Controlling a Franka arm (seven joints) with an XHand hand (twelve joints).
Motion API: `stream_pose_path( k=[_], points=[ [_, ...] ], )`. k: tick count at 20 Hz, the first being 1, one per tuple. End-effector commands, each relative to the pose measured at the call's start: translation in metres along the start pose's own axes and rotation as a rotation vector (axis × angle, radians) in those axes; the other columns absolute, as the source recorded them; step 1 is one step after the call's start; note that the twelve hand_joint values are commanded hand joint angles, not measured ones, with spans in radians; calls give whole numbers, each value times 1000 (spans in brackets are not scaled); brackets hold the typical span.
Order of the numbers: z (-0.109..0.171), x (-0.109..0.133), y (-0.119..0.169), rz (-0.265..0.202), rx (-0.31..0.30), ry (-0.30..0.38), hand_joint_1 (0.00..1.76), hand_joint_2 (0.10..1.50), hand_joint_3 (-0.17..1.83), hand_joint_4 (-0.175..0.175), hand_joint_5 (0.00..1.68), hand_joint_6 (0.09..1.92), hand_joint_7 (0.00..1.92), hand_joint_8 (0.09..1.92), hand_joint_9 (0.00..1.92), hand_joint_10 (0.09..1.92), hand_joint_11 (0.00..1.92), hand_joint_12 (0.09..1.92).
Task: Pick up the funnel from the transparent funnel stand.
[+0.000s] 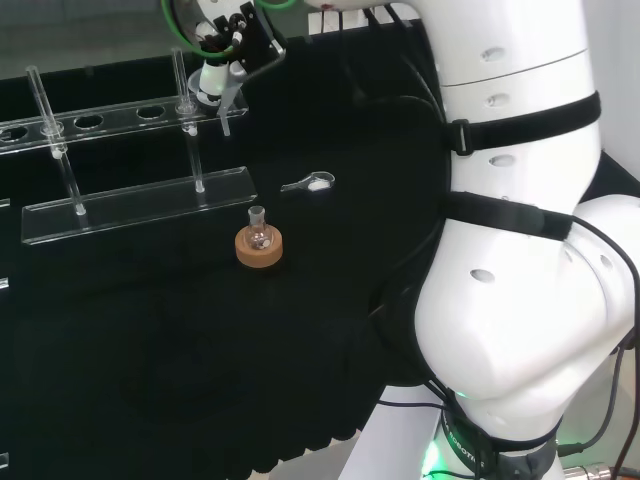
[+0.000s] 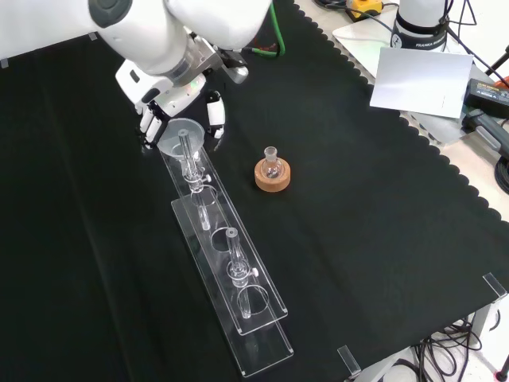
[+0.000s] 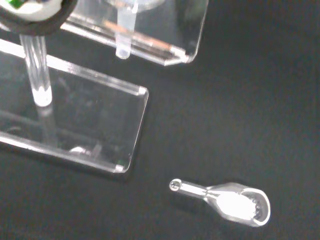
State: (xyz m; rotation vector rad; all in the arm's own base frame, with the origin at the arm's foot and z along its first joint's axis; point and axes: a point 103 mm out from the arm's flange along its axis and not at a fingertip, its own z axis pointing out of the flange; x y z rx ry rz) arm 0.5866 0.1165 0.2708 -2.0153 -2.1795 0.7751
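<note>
One funnel (image 2: 181,135) sits in the end hole of the transparent funnel stand (image 2: 227,270), at the upper left of the front view. The hand (image 2: 171,99) hangs over it, fingers on either side of the rim, but whether they grip it I cannot tell. Right of the stand, a small flask on a cork ring (image 2: 273,175) rests on the worktop (image 2: 382,207).

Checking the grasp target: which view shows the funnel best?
The front view: the funnel sits in the transparent stand with the hand beside it. The head view shows it partly behind the hand; the wrist view shows its stem.
</note>
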Motion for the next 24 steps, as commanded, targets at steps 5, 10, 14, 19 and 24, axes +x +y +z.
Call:
stream_pose_path(
  k=[5,10,14,19,24],
  points=[
    [-47,-4,-52,70,-276,-84,899,720,580,-52,869,682,1054,690,1327,373,1002,1055],
    [-68,-10,-85,94,-269,-88,908,718,594,-55,872,710,1056,697,1349,348,1029,1024],
    [-79,-13,-118,129,-269,-99,909,717,598,-54,872,717,1054,697,1357,341,1032,1021],
    [-73,-14,-145,167,-231,-103,909,716,602,-54,871,721,1052,696,1366,337,1033,1021],
    [-62,-13,-165,196,-193,-104,907,714,606,-52,871,724,1052,695,1375,333,1033,1022]
  ],
)
